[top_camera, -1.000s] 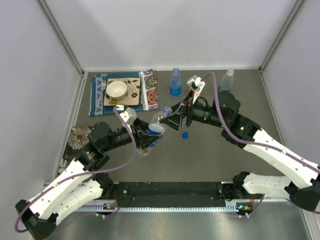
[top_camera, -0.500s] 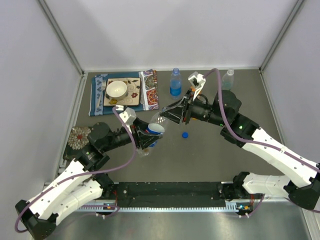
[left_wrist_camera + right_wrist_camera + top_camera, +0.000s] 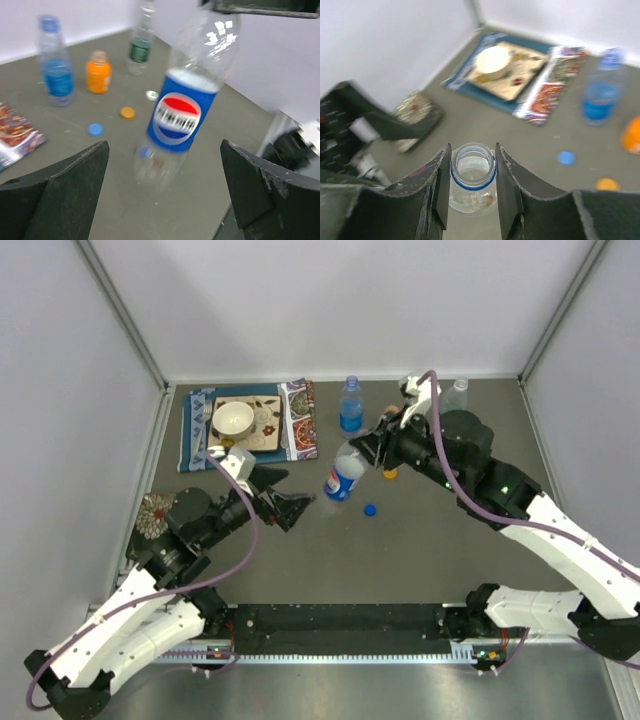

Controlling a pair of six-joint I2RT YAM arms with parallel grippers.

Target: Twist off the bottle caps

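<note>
Right gripper (image 3: 473,176) is clamped on the bare neck of the cola bottle (image 3: 185,115), just under the blue neck ring; the mouth is open, no cap on it. Left gripper (image 3: 288,495) has its jaws spread wide, gripping nothing, just near-left of the bottle and apart from it. The label is a blue band with a red/white/blue globe logo; the word across it is too blurred to read. In the left wrist view the bottle's long axis leans off vertical, neck up towards the right gripper and base down over the middle of the table (image 3: 450,560); cannot tell whether the base touches. Bottle count is 4. Besides the held one there is a blue-label bottle (image 3: 56,70) upright at the back with a screwed-on blue cap (image 3: 48,22). An orange bottle (image 3: 97,72) stands upright just beside it, open-topped. A greenish bottle (image 3: 141,47) with a dark green label stands upright further back; its top is too blurred to judge, and no text is legible on any of these. Loose caps on the table number 3: white cap (image 3: 152,95), orange cap (image 3: 127,113) and loose blue cap (image 3: 94,130). They lie flat in a rough line between the held bottle and the standing ones, each apart from the others. One patterned mat (image 3: 290,420) sits at far left with one white bowl (image 3: 232,418) on it.
</note>
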